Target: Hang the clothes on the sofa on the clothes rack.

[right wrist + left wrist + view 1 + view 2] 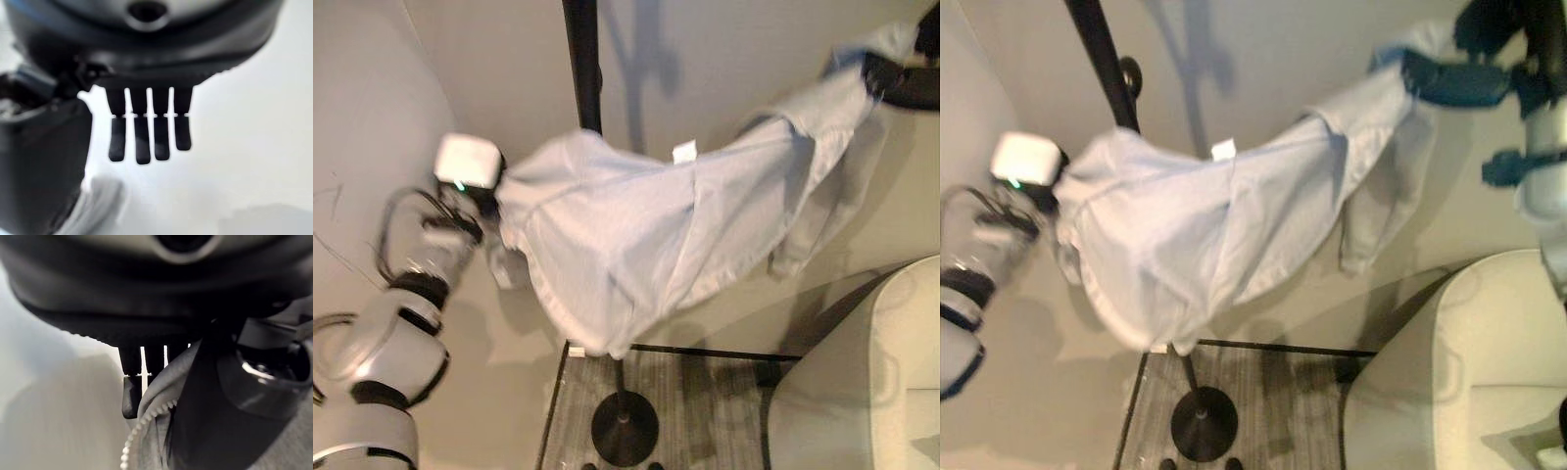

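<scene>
Cloth: pale grey-white garment [607, 245], soft and creased, spread across the middle of the head views; a zipper edge showed in my left wrist view, so I judged it a jacket.
Span: it hung stretched between my two hands, sagging in the middle, most of the bulk bunched toward the left of the frame.
Rack: black pole [582, 64] rose at upper centre behind the cloth; its round base [624, 426] stood at the bottom centre on the grey floor mat [705, 401]. I held the cloth up at pole height, I judged, so it could be draped over the rack.
Left hand: my left hand [131, 396] at the left edge of the cloth, fingers curled down over the fabric, thumb pressing it; a pinch to keep that end raised.
Right hand: my right hand [1454, 78] in the upper right of the frame, at the far sleeve end; its wrist view showed fingers straight and slightly parted, cloth at the thumb side. Whether it truly gripped, I could not tell.
Sofa: cream sofa [871, 382] at lower right, no clothes visible on it.
Stage: garment lifted, not yet hung.
</scene>
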Motion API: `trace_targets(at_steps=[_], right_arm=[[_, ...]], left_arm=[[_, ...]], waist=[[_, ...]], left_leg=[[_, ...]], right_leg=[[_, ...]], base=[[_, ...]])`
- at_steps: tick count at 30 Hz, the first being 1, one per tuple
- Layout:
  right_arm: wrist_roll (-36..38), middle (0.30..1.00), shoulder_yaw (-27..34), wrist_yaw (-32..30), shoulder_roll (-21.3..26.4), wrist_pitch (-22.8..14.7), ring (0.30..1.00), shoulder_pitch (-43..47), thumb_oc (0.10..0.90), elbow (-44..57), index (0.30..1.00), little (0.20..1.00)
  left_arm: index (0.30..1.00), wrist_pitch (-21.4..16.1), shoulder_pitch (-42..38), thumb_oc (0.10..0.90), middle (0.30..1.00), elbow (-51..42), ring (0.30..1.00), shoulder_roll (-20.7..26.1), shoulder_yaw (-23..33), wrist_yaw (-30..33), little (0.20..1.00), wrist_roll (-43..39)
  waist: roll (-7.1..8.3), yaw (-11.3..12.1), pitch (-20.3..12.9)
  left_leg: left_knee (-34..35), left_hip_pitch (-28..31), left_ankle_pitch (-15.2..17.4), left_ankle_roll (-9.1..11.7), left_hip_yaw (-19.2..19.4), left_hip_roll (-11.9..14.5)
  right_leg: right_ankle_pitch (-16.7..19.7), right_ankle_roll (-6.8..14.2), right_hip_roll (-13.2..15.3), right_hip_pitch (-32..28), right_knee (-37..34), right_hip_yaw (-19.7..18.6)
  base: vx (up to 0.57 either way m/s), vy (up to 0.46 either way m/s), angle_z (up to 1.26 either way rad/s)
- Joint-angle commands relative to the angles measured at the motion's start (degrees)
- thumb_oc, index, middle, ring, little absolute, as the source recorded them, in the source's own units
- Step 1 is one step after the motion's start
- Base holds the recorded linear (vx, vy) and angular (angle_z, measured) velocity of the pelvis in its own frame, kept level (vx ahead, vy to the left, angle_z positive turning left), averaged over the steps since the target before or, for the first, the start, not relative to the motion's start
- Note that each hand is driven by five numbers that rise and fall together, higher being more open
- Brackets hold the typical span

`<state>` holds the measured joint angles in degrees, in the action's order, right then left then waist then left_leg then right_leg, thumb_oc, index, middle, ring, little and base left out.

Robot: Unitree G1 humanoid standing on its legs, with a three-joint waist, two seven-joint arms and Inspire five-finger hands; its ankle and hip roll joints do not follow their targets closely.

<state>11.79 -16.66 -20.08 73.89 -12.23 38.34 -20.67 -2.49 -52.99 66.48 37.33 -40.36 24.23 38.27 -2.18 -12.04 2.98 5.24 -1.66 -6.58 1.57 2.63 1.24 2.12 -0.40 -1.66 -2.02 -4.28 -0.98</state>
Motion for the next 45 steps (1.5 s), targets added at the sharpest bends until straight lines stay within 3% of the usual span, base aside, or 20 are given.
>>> trace_targets(at_steps=[1, 3, 13, 15, 16, 17, 19, 21, 22, 23, 24, 25, 26, 27, 28, 32, 37, 42, 43, 45], right_arm=[[-0.02, 0.300, 10.02, -4.26, -2.20, -2.84, 0.300, 7.07, 0.400, 0.64, 0.300, 0.300], [-0.35, 0.300, 13.25, -4.17, -6.92, -3.18, 0.300, 2.30, 0.400, 4.43, 0.300, 0.300], [3.62, 0.300, 15.67, -0.20, -26.57, -5.78, 0.300, -11.75, 0.400, 14.04, 0.300, 0.300], [5.64, 0.300, 14.07, 1.78, -34.07, -6.49, 0.300, -16.81, 0.400, 14.20, 0.300, 0.300], [5.64, 0.300, 14.08, 1.78, -34.07, -6.48, 0.300, -16.82, 0.400, 14.20, 0.300, 0.300], [7.42, 0.300, 12.28, 2.99, -39.32, -6.74, 0.300, -19.64, 0.400, 13.45, 0.300, 0.300], [8.90, 0.300, 10.80, 3.54, -43.98, -7.00, 0.300, -22.20, 0.400, 12.49, 0.300, 0.300], [11.54, 0.300, 9.25, 4.59, -47.96, -7.12, 0.300, -24.67, 0.400, 11.02, 0.300, 0.300], [12.50, 0.300, 8.36, 4.94, -49.76, -7.09, 0.300, -25.51, 0.400, 10.25, 0.300, 0.300], [13.97, 0.300, 7.61, 5.25, -51.50, -6.95, 0.300, -26.47, 0.400, 9.36, 0.300, 0.300], [14.01, 0.300, 7.54, 5.27, -51.51, -6.97, 0.300, -26.57, 0.400, 9.36, 0.300, 0.300], [17.91, 0.300, 5.58, 5.90, -54.94, -6.73, 0.300, -27.35, 0.400, 6.69, 0.300, 0.300], [19.70, 0.361, 4.62, 6.55, -56.19, -6.38, 0.361, -27.67, 0.441, 5.80, 0.361, 0.361], [19.73, 0.561, 4.59, 6.59, -56.20, -6.40, 0.561, -27.71, 0.574, 5.78, 0.561, 0.561], [26.44, 0.900, 2.82, 8.88, -59.48, -5.85, 0.900, -28.87, 0.800, 3.59, 0.900, 0.900], [28.20, 0.900, 1.37, 9.94, -60.30, -5.28, 0.900, -29.30, 0.800, 3.24, 0.900, 0.900], [24.01, 0.900, -0.53, 11.10, -58.14, -3.67, 0.900, -29.47, 0.800, 4.65, 0.900, 0.900], [17.01, 0.900, -0.07, 11.04, -54.86, -2.42, 0.900, -30.00, 0.800, 7.21, 0.900, 0.900], [11.14, 0.900, 0.99, 10.65, -52.17, -1.60, 0.900, -30.59, 0.800, 9.92, 0.900, 0.900], [7.34, 0.900, 1.96, 10.75, -50.37, -0.97, 0.900, -30.84, 0.800, 11.97, 0.900, 0.900]], left_arm=[[0.300, 4.57, -6.20, 0.400, 0.300, 7.38, 0.300, 4.14, 2.68, 1.43, 0.300, -1.59], [0.300, 4.77, -3.00, 0.400, 0.300, 7.21, 0.300, 1.43, 5.15, 1.24, 0.300, -3.25], [0.300, 4.58, 5.02, 0.400, 0.300, 0.08, 0.300, -8.01, 12.96, 3.32, 0.300, -9.98], [0.300, 3.04, 9.18, 0.400, 0.300, -5.48, 0.300, -10.72, 15.56, 4.51, 0.300, -13.58], [0.300, 3.05, 9.19, 0.400, 0.300, -5.49, 0.300, -10.71, 15.56, 4.51, 0.300, -13.58], [0.300, 1.11, 11.98, 0.400, 0.300, -10.60, 0.300, -12.87, 17.61, 4.69, 0.300, -18.69], [0.300, -2.28, 15.37, 0.400, 0.300, -17.29, 0.300, -15.21, 19.92, 4.93, 0.300, -26.15], [0.568, -5.42, 19.36, 0.579, 0.568, -23.70, 0.568, -18.25, 22.01, 3.56, 0.568, -35.90], [0.900, -6.76, 20.98, 0.800, 0.900, -25.97, 0.900, -19.54, 22.36, 2.39, 0.900, -40.25], [0.900, -8.66, 22.83, 0.800, 0.900, -28.19, 0.900, -21.37, 23.27, 1.13, 0.900, -47.85], [0.900, -8.65, 23.01, 0.800, 0.900, -28.29, 0.900, -21.28, 23.27, 1.04, 0.900, -48.00], [0.900, -11.28, 25.83, 0.800, 0.900, -32.50, 0.900, -24.46, 23.31, -2.22, 0.900, -61.28], [0.900, -12.42, 27.32, 0.800, 0.900, -34.73, 0.900, -25.70, 23.45, -3.46, 0.900, -67.10], [0.900, -12.41, 27.41, 0.800, 0.900, -34.78, 0.900, -25.65, 23.45, -3.51, 0.900, -67.17], [0.900, -13.06, 31.03, 0.800, 0.900, -39.37, 0.900, -28.58, 22.57, -7.33, 0.900, -77.54], [0.900, -13.39, 33.18, 0.800, 0.900, -41.56, 0.900, -29.17, 22.32, -8.78, 0.900, -80.93], [0.900, -13.51, 35.36, 0.800, 0.900, -44.46, 0.900, -29.21, 22.59, -10.09, 0.900, -82.01], [0.900, -13.24, 36.82, 0.800, 0.900, -47.57, 0.900, -28.61, 23.02, -10.42, 0.900, -81.59], [0.900, -12.38, 38.20, 0.800, 0.900, -49.65, 0.900, -28.12, 23.30, -10.74, 0.900, -80.98], [0.900, -11.32, 39.05, 0.800, 0.900, -51.23, 0.900, -27.56, 23.08, -11.29, 0.900, -80.45]], waist=[[4.65, 3.86, -6.23], [4.53, 4.13, -5.95], [4.19, 4.86, -5.15], [4.19, 5.01, -4.82], [4.19, 5.01, -4.83], [4.14, 5.20, -4.51], [4.15, 5.32, -4.47], [4.15, 5.26, -4.42], [4.12, 5.22, -4.44], [4.08, 5.15, -4.44], [4.08, 5.11, -4.53], [3.93, 5.13, -4.51], [3.95, 5.18, -4.54], [3.96, 5.16, -4.57], [3.92, 5.20, -4.82], [3.96, 5.37, -4.98], [4.06, 5.74, -5.21], [4.08, 5.92, -5.44], [4.09, 5.98, -5.48], [4.07, 6.01, -5.47]], left_leg=[[-0.24, 6.03, 9.03, 0.60, 0.02, -0.35], [-0.24, 6.11, 9.09, 0.38, 0.17, -0.61], [-0.24, 6.34, 9.36, -0.40, 0.17, -0.83], [-0.24, 6.39, 9.45, -0.54, 0.17, -0.88], [-0.24, 6.38, 9.45, -0.54, 0.16, -0.88], [-0.24, 6.41, 9.39, -0.66, 0.12, -0.90], [-0.24, 6.35, 9.32, -0.73, 0.08, -0.88], [-0.24, 6.37, 9.11, -0.77, 0.11, -0.85], [-0.24, 6.39, 9.06, -0.77, 0.15, -0.88], [-0.24, 6.36, 8.94, -0.78, 0.22, -0.88], [-0.24, 6.40, 8.99, -0.78, 0.22, -0.86], [-0.24, 6.34, 8.79, -0.81, 0.29, -0.85], [-0.24, 6.33, 8.71, -0.80, 0.31, -0.83], [-0.24, 6.37, 8.74, -0.80, 0.32, -0.82], [-0.24, 6.49, 8.69, -0.73, 0.38, -0.79], [-0.24, 6.47, 8.58, -0.65, 0.37, -0.75], [-0.24, 6.40, 8.44, -0.57, 0.42, -0.70], [-0.24, 6.32, 8.36, -0.55, 0.34, -0.60], [-0.24, 6.20, 8.34, -0.57, 0.34, -0.50], [-0.24, 6.07, 8.25, -0.62, 0.26, -0.53]], right_leg=[[-0.48, 6.69, 3.30, 1.03, 0.66, -2.39], [-0.15, 6.86, 3.61, 0.85, 0.38, -2.39], [0.21, 6.88, 3.98, 0.70, 0.18, -2.48], [0.29, 6.77, 4.03, 0.68, -0.05, -2.48], [0.29, 6.77, 4.03, 0.68, -0.05, -2.48], [0.40, 6.68, 4.01, 0.68, -0.14, -2.47], [0.55, 6.57, 4.08, 0.68, -0.31, -2.48], [0.74, 6.39, 4.05, 0.66, -0.43, -2.63], [0.84, 6.33, 4.02, 0.67, -0.50, -2.72], [0.97, 6.24, 4.01, 0.72, -0.55, -2.78], [0.94, 6.24, 4.00, 0.69, -0.56, -2.78], [1.18, 6.02, 3.95, 0.68, -0.68, -2.89], [1.24, 5.96, 3.89, 0.64, -0.72, -2.92], [1.23, 5.95, 3.89, 0.61, -0.72, -2.92], [1.24, 5.81, 3.72, 0.50, -0.72, -3.13], [1.23, 5.73, 3.61, 0.48, -0.72, -3.23], [1.20, 5.56, 3.52, 0.34, -0.72, -3.15], [1.16, 5.53, 3.45, 0.31, -0.72, -2.99], [1.12, 5.51, 3.32, 0.37, -0.72, -3.02], [1.11, 5.47, 3.19, 0.41, -0.72, -2.98]], base=[[-0.02, 0.038, 0.05], [-0.03, 0.039, 0.05], [-0.02, 0.005, 0.02], [-0.04, -0.008, -0.05], [-0.03, -0.016, -0.04], [0.00, 0.000, 0.00], [-0.02, -0.013, -0.01], [0.00, 0.000, 0.00], [0.00, 0.000, 0.00], [0.00, 0.000, 0.00], [0.00, 0.000, 0.00], [0.00, 0.000, 0.00], [0.00, 0.000, 0.00], [0.02, -0.038, -0.03], [0.00, 0.000, 0.00], [0.00, -0.009, -0.01], [0.00, -0.006, 0.00], [0.00, 0.000, 0.00], [0.00, 0.000, 0.00], [0.00, 0.000, 0.00]])
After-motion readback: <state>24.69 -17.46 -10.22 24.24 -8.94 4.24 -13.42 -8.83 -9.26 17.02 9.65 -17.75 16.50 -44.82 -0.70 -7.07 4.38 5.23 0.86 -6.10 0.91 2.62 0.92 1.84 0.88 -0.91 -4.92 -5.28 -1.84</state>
